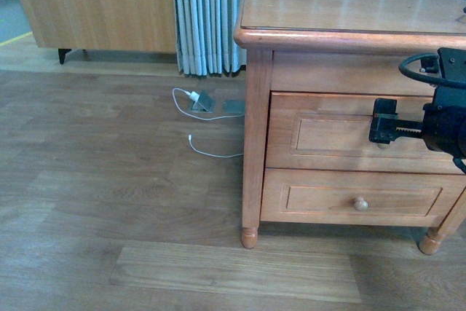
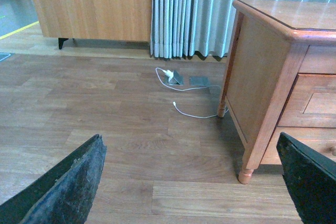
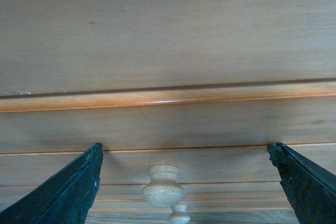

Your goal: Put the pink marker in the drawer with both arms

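Early stage: right claw (image 1: 384,123) spread wide before upper drawer (image 1: 331,135) knob (image 3: 164,184); drawer shut, pink marker unseen.

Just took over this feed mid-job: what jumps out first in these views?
The wooden nightstand fills the front view's right half, both drawers shut. The right gripper hangs open at the upper drawer, its knob between the fingers in the wrist view. A white cable trails across the floor beside it.
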Robot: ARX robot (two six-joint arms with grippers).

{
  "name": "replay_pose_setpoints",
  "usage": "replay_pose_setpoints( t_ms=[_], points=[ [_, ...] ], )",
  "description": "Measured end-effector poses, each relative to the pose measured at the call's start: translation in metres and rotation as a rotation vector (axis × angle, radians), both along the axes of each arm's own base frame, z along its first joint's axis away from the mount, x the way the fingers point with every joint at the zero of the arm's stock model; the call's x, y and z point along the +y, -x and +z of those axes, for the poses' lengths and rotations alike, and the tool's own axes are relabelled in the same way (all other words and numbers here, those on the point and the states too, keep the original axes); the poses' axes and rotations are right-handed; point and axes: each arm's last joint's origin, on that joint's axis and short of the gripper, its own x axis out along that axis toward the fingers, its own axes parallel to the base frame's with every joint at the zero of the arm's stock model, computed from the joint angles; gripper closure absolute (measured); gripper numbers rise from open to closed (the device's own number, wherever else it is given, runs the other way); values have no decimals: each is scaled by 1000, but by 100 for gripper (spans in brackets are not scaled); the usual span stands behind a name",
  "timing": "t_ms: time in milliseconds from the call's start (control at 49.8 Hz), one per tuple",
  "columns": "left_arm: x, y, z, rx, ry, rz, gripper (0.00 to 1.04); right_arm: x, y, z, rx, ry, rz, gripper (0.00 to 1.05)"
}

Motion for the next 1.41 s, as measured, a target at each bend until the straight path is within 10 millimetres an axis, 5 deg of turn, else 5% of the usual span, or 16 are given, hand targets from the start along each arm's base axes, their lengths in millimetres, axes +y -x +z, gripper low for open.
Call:
replay_pose_setpoints(
  t_ms=[221,442,764,1045,1246,1407],
  points=[
    [0,0,0,0,0,0,6,-4,27,19,33,-8,15,8],
    [0,0,0,0,0,0,6,-13,76,57,45,-43,66,8],
    [0,0,0,0,0,0,6,-23,169,103,43,-116,145,8],
    [0,0,0,0,0,0,6,-29,248,111,35,-146,173,8],
    [0,0,0,0,0,0,6,-32,254,114,4,-126,136,9],
    [0,0,0,0,0,0,6,-26,265,101,-316,70,-38,37]
  ],
)
